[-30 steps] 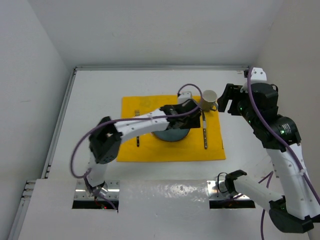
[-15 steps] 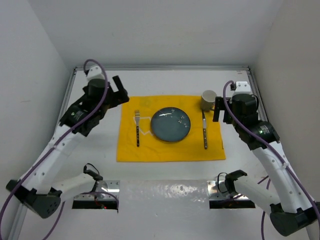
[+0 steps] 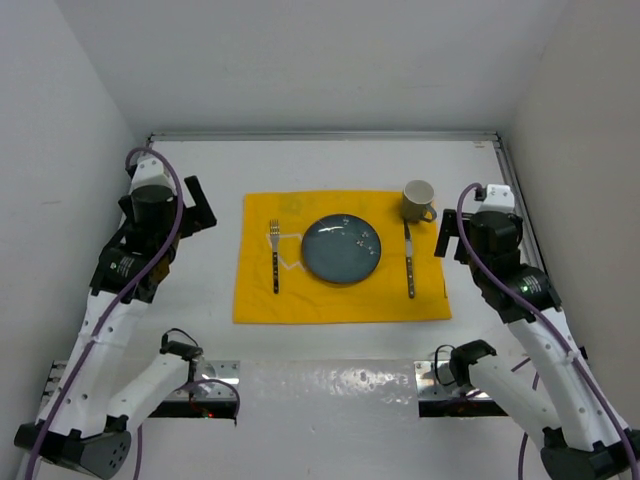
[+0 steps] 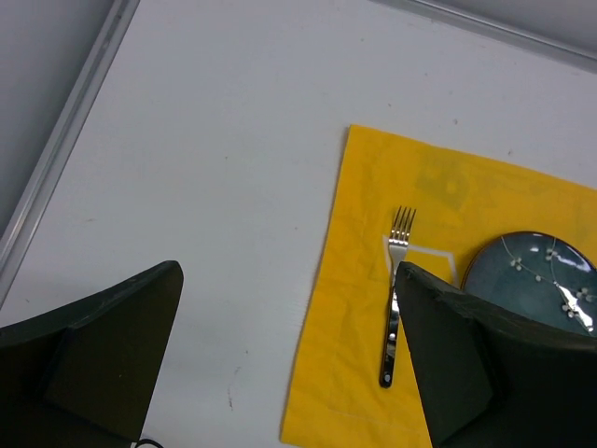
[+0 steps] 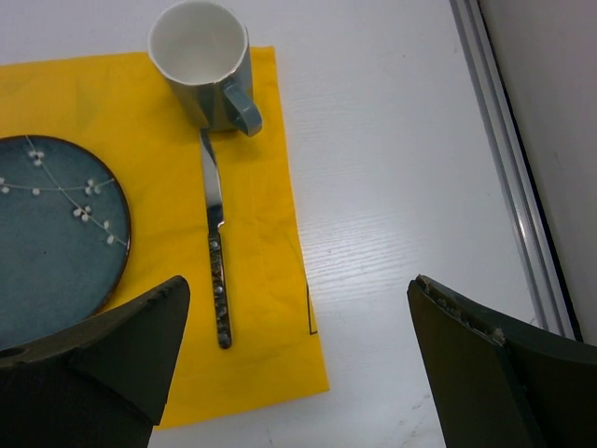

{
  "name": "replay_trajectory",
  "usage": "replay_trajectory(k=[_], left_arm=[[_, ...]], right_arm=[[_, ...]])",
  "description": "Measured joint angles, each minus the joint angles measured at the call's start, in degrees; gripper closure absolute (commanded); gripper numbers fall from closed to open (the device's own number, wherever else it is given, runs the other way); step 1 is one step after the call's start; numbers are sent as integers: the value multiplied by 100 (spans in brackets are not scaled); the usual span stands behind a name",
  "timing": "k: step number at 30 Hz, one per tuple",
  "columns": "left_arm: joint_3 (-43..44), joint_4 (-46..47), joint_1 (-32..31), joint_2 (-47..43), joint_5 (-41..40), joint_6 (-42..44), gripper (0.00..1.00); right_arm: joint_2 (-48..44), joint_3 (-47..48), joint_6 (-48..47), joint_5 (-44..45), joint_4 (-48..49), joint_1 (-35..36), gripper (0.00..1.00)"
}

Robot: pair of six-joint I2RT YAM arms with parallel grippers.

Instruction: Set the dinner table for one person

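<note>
The dinner table (image 3: 330, 165) is a white tabletop with a yellow placemat (image 3: 300, 300) at its middle. On the mat lie a blue plate (image 3: 342, 249), a fork (image 3: 274, 258) to its left and a knife (image 3: 409, 262) to its right. A mug (image 3: 418, 200) stands at the mat's far right corner. My left gripper (image 3: 200, 207) hangs open above bare table left of the mat; its wrist view shows the fork (image 4: 395, 299) beside its right finger. My right gripper (image 3: 448, 236) is open and empty just right of the mat, with the knife (image 5: 216, 252) and mug (image 5: 201, 56) ahead on its left.
Thin metal rails run along the table's left edge (image 3: 120, 250), far edge and right edge (image 5: 504, 140), with white walls close behind them. The arm bases and mounting plates sit at the near edge (image 3: 320, 385). White tabletop shows on both sides of the mat.
The left arm has drawn back from over the plate to the table's left side. The right arm has come down beside the mat's right edge. Both pairs of jaws have spread wider.
</note>
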Motion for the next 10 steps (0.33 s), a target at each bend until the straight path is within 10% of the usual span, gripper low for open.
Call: replay_trajectory(k=[10], left_arm=[[2, 7, 0, -39, 28, 83, 4]], right_arm=[[-413, -2, 109, 358, 116, 0, 1]])
